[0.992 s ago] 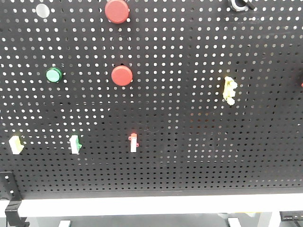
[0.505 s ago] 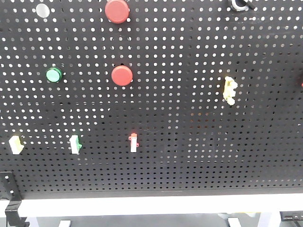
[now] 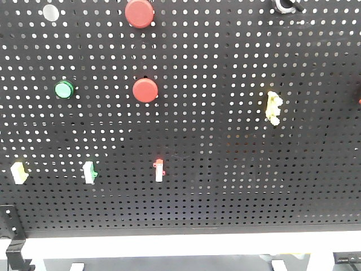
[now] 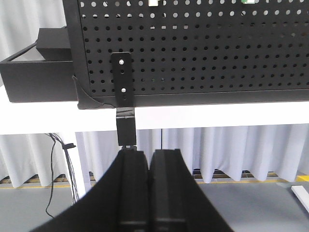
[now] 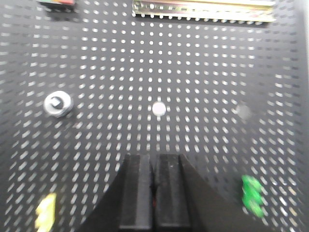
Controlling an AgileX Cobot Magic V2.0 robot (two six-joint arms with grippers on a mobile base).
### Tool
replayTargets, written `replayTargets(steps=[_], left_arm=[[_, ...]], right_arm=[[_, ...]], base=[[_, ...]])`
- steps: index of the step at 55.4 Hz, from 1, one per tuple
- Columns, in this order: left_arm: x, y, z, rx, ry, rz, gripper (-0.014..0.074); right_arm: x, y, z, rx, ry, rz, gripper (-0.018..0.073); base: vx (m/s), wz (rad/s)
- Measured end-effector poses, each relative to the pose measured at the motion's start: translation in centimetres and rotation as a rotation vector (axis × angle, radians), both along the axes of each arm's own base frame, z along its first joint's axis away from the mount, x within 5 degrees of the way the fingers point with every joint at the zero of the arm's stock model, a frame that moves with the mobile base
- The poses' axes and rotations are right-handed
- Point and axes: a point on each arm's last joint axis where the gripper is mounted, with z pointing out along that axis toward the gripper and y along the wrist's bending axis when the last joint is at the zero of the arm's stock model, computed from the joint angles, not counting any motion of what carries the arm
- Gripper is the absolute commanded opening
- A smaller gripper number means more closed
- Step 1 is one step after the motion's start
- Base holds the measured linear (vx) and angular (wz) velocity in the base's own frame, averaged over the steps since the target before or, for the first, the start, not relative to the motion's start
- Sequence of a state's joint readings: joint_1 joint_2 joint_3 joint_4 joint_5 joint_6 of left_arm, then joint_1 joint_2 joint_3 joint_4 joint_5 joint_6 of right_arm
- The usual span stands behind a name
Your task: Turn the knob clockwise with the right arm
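The knob (image 5: 58,104), a dark centre in a silvery-white ring, sits on the black pegboard (image 5: 193,72) in the right wrist view, up and to the left of my right gripper (image 5: 154,157). That gripper is shut and empty, away from the knob, and the view is blurred. In the front view a dark knob with a white ring (image 3: 285,4) shows cut off at the top edge. No arm appears there. My left gripper (image 4: 149,152) is shut and empty below the pegboard's lower edge (image 4: 193,96).
The front view shows two red push-buttons (image 3: 139,12) (image 3: 145,90), a green button (image 3: 64,88), a yellow lumpy handle (image 3: 273,107) and small switches (image 3: 159,169) low on the board. A metal rail (image 5: 203,9) and a green fitting (image 5: 252,195) show in the right wrist view.
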State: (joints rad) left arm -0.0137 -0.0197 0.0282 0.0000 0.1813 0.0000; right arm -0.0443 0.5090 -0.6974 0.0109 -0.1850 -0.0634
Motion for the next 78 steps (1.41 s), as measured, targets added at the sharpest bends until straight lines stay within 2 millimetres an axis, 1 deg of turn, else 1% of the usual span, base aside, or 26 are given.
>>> replayTargets(steps=[5,9,12,15,23,27,31,35,37,38,43,49,55,57,58,59,68,78], left_arm=[[0.0,0.0,0.0,0.000,0.000,0.000,-0.0006],[0.0,0.0,0.0,0.000,0.000,0.000,-0.0006],[0.0,0.0,0.0,0.000,0.000,0.000,-0.0006],[0.0,0.0,0.0,0.000,0.000,0.000,-0.0006],[0.0,0.0,0.0,0.000,0.000,0.000,-0.0006],[0.0,0.0,0.0,0.000,0.000,0.000,-0.0006],[0.0,0.0,0.0,0.000,0.000,0.000,-0.0006],[0.0,0.0,0.0,0.000,0.000,0.000,-0.0006],[0.0,0.0,0.0,0.000,0.000,0.000,-0.0006],[0.0,0.0,0.0,0.000,0.000,0.000,-0.0006],[0.0,0.0,0.0,0.000,0.000,0.000,-0.0006],[0.0,0.0,0.0,0.000,0.000,0.000,-0.0006],[0.0,0.0,0.0,0.000,0.000,0.000,-0.0006],[0.0,0.0,0.0,0.000,0.000,0.000,-0.0006],[0.0,0.0,0.0,0.000,0.000,0.000,-0.0006],[0.0,0.0,0.0,0.000,0.000,0.000,-0.0006],[0.0,0.0,0.0,0.000,0.000,0.000,-0.0006],[0.0,0.0,0.0,0.000,0.000,0.000,-0.0006]], right_arm=[[1.6,-0.1,1.0,0.001,0.028,0.000,0.0326],[2.9,-0.1,1.5,0.002,0.048,0.000,0.0395],[4.1,-0.2,1.5,0.003,0.064,0.000,0.0431],[4.9,-0.2,1.4,0.003,0.067,0.000,0.0446],[6.6,-0.3,1.1,-0.008,0.066,-0.003,0.0440],[7.3,-0.2,0.9,-0.058,0.085,-0.010,0.0435],[8.2,0.1,1.0,-0.145,0.113,-0.014,0.0431],[9.1,0.8,1.6,-0.242,0.141,-0.003,0.0431],[9.9,1.2,1.7,-0.285,0.160,0.010,0.0431],[10.1,1.6,2.3,-0.327,0.155,0.013,0.0431],[11.9,3.1,3.6,-0.436,0.173,0.047,0.0431],[13.8,5.2,5.3,-0.536,0.187,0.079,0.0431],[15.9,6.9,6.8,-0.638,0.191,0.069,0.0431],[16.6,7.3,7.2,-0.661,0.186,0.063,0.0431],[17.0,7.4,7.1,-0.671,0.192,0.062,0.0431],[17.3,7.6,7.6,-0.677,0.178,0.056,0.0431],[19.5,8.2,9.0,-0.699,0.150,0.034,0.0431],[21.9,8.9,9.2,-0.704,0.149,0.032,0.0430]], base=[[0.00,0.00],[0.00,0.00],[0.00,0.00],[0.00,0.00],[0.00,0.00],[0.00,0.00],[0.00,0.00],[0.00,0.00],[0.00,0.00],[0.00,0.00],[0.00,0.00],[0.00,0.00],[0.00,0.00],[0.00,0.00],[0.00,0.00],[0.00,0.00],[0.00,0.00],[0.00,0.00]])
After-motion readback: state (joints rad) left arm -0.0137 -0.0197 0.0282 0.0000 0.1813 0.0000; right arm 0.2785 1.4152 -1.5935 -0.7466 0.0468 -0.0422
